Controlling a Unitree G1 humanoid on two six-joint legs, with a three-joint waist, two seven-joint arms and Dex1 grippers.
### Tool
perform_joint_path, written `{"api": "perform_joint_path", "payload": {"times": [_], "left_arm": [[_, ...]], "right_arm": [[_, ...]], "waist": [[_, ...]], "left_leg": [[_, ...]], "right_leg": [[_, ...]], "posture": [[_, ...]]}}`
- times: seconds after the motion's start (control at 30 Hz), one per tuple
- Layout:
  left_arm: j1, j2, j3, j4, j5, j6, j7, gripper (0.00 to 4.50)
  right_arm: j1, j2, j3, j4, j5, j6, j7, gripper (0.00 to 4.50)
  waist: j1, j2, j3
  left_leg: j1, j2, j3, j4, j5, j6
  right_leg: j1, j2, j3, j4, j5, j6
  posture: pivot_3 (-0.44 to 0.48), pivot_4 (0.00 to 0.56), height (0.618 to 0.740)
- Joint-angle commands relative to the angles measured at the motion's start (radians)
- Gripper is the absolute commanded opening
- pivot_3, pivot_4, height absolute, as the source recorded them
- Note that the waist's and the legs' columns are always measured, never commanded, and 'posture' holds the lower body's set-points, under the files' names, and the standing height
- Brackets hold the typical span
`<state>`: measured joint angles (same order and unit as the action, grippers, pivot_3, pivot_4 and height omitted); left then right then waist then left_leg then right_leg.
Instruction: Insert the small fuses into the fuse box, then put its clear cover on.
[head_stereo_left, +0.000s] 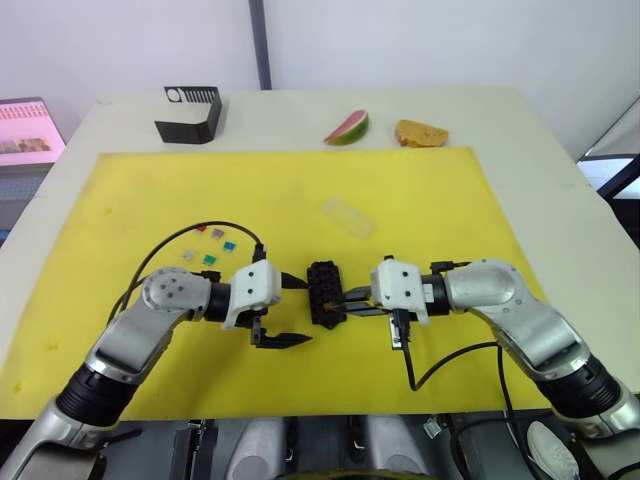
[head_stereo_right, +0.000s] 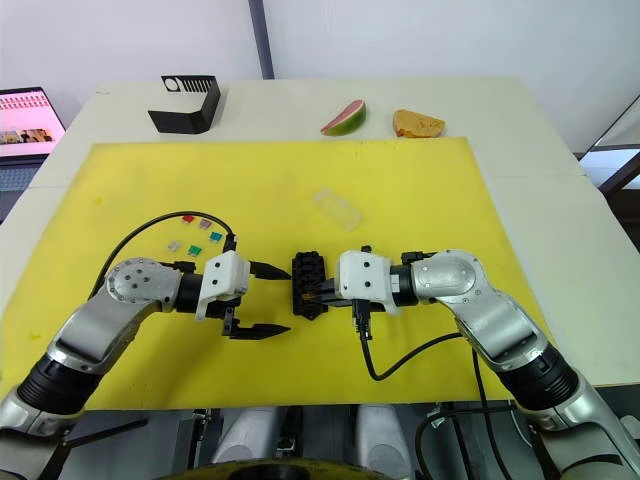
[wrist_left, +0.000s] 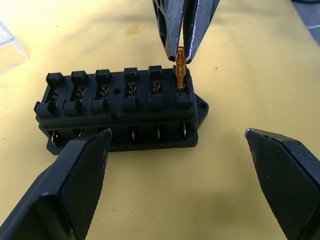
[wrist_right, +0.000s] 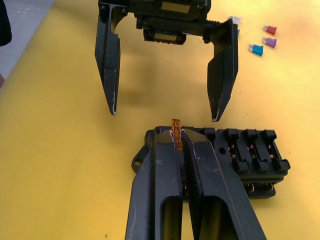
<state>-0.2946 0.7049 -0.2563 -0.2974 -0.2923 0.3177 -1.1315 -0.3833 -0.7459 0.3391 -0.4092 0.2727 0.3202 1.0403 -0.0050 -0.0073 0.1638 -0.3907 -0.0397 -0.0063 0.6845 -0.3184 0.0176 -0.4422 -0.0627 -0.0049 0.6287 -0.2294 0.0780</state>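
The black fuse box (head_stereo_left: 325, 292) lies on the yellow mat between my two grippers. My right gripper (head_stereo_left: 345, 300) is shut on an amber fuse (wrist_left: 180, 70), held upright with its lower end at the mouth of a corner slot; the other slots look empty. My left gripper (head_stereo_left: 298, 312) stands open just left of the box, its fingers (wrist_left: 75, 185) apart from it. Several loose fuses lie back left: red (head_stereo_left: 200, 229), purple (head_stereo_left: 216, 233), teal (head_stereo_left: 229, 245), grey (head_stereo_left: 188, 255) and green (head_stereo_left: 209, 259). Behind the box and slightly right rests the clear cover (head_stereo_left: 348, 217).
The yellow mat (head_stereo_left: 450, 200) covers most of the white table. At the table's back stand a larger black angular box (head_stereo_left: 190, 113), a watermelon slice (head_stereo_left: 347, 128) and a piece of bread (head_stereo_left: 420, 132). A lit screen (head_stereo_left: 28, 130) sits off the table's left edge.
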Motion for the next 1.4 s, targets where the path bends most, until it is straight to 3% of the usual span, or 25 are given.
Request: {"api": "perform_joint_path", "payload": {"times": [0.03, 1.4], "left_arm": [[-0.011, -0.005, 0.006, -0.019, 0.002, -0.019, -0.001, 4.49], [-0.061, -0.042, 0.000, 0.014, 0.029, -0.016, -0.003, 4.49]], "right_arm": [[-0.003, 0.013, -0.017, -0.017, -0.011, -0.019, 0.004, 0.00], [-0.010, 0.054, -0.006, 0.048, -0.097, -0.110, 0.051, 0.00]], "waist": [[0.000, 0.000, 0.000], [0.000, 0.000, 0.000]], "left_leg": [[0.000, 0.000, 0.000, 0.000, 0.000, 0.000], [0.000, 0.000, 0.000, 0.001, 0.002, -0.003]], "right_leg": [[0.000, 0.000, 0.000, 0.000, 0.000, 0.000], [0.000, 0.001, 0.000, 0.002, 0.000, 0.000]], "posture": [[0.000, 0.150, 0.740], [0.000, 0.150, 0.740]]}}
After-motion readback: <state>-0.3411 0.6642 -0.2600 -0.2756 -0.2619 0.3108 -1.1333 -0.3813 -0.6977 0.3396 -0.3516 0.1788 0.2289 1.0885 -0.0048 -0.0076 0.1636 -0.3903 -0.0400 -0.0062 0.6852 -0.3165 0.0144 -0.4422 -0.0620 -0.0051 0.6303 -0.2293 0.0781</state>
